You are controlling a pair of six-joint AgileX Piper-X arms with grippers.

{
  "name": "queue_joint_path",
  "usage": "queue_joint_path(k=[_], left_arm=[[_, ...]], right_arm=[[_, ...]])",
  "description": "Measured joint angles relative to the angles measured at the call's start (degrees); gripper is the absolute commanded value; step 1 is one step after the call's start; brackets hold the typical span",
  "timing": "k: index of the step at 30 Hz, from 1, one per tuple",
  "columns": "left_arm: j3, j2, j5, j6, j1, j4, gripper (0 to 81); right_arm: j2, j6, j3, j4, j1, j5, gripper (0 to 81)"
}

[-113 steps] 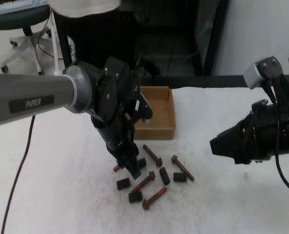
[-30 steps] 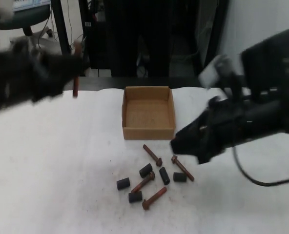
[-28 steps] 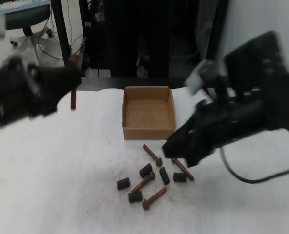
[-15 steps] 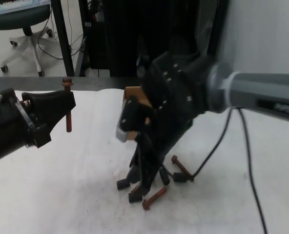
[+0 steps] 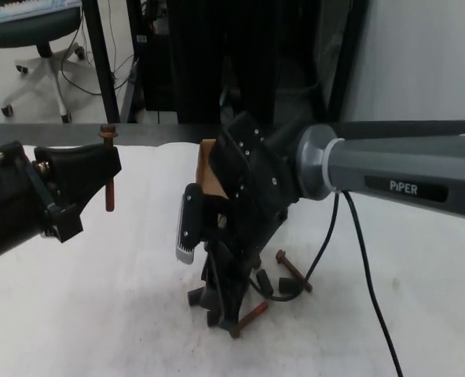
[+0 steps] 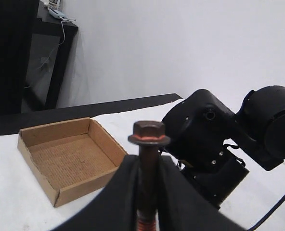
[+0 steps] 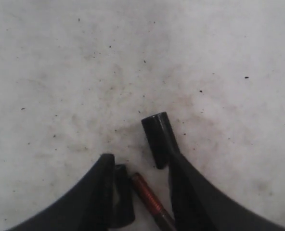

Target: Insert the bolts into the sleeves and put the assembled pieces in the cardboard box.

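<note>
while the left hand (image 6: 147, 166) pinches one bolt (image 6: 148, 134) by its shank and holds it upright, head uppermost, above the table (image 5: 122, 314) and to the side of the cardboard box (image 6: 60, 159), no sleeve is on that bolt. the box floor, as the left wrist view shows it, is bare: no assembled piece lies in it.

the right hand (image 7: 140, 161) is down over the cluster of loose parts in front of the box, fingers spread. a black sleeve (image 7: 159, 137) lies flat on the table at its fingertips, close against one finger; contact cannot be confirmed. a second sleeve (image 7: 123, 192) lies beside the other finger, and the threaded end of a loose bolt (image 7: 147, 192) lies between the two fingers.

in the high view, two further bolts (image 5: 294, 269) (image 5: 248, 318) lie loose on the table next to the right arm, which hides much of the cluster.

assessment: the task is at its first assembly. one bolt is picked up; a sleeve is not yet gripped. to be done: grip a sleeve, insert the held bolt, place the pair in the box, then repeat for each loose bolt and sleeve.
</note>
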Motion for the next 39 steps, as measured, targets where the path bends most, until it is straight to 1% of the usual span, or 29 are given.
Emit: queue_joint_path(k=[9, 20, 22, 23, 25, 26, 38, 39], left_arm=[[0.0, 0.0, 0.0, 1.98, 0.0, 0.0, 0.3], [0.0, 0.0, 0.0, 2.69, 0.0, -0.08, 0.3], [0.0, 0.0, 0.0, 2.74, 0.0, -0.08, 0.3], [0.0, 0.0, 0.0, 2.74, 0.0, -0.08, 0.3], [0.0, 0.0, 0.0, 2.74, 0.0, -0.08, 0.3], [0.0, 0.0, 0.0, 2.74, 0.0, -0.08, 0.3], [0.0, 0.0, 0.0, 2.74, 0.0, -0.08, 0.3], [0.0, -0.11, 0.0, 2.74, 0.0, -0.08, 0.3]], right_arm=[[3.59, -2.48, -0.88, -2.85, 0.13, 1.65, 36.3], [6.89, -2.6, -4.29, -2.81, 1.01, 2.08, 35.6], [7.26, -2.6, -4.75, -3.01, 1.37, 2.08, 29.7], [7.36, -2.6, -4.86, -3.23, 1.52, 2.08, 24.2], [7.33, -2.71, -4.88, -3.29, 1.7, 2.08, 10.9], [7.43, -2.66, -4.88, -3.32, 1.68, 2.08, 0.1], [7.41, -2.29, -5.21, -2.37, 1.88, 4.43, 0.1], [7.41, -2.03, -5.18, -2.37, 1.88, 4.43, 1.8]])
